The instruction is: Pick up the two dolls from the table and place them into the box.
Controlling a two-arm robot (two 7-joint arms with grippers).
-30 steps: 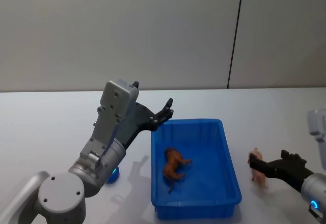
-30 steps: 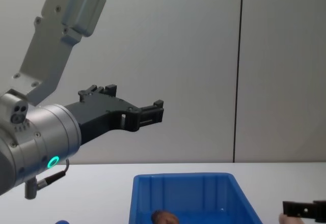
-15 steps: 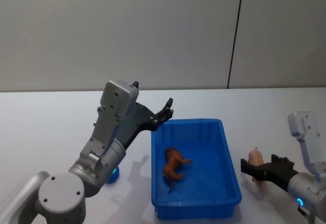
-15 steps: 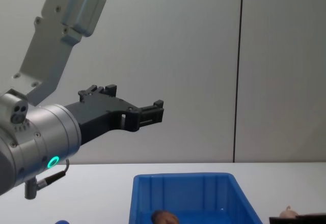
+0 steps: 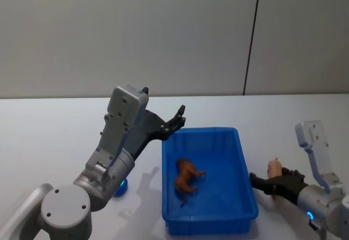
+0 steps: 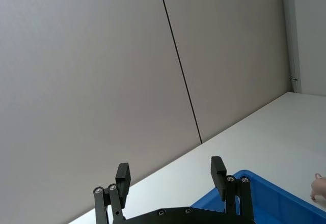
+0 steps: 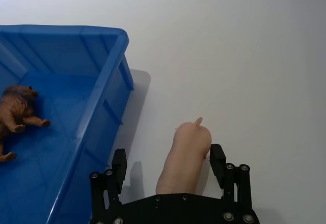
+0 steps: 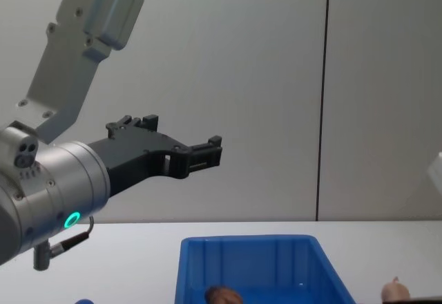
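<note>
The blue box (image 5: 248, 188) sits on the white table, and the reddish-brown doll (image 5: 185, 177) lies on its side inside it. The pale pink doll (image 5: 274, 168) rests on the table just right of the box. My right gripper (image 5: 263, 181) is low there, open, with a finger on each side of the pink doll (image 7: 186, 152); one finger (image 7: 217, 159) is nearly touching it. My left gripper (image 5: 180, 117) hangs open in the air above the box's far left corner, holding nothing. The chest view catches the brown doll's top (image 8: 221, 295) and the pink doll's tip (image 8: 395, 290).
A small blue round object (image 5: 121, 186) lies on the table under my left arm. The box wall (image 7: 114, 89) stands close beside the right gripper. A grey wall with a dark vertical seam (image 5: 251, 38) backs the table.
My right gripper has slid toward the box, so its fingers now reach past the pink doll on both sides. The left arm and the brown doll have not moved.
</note>
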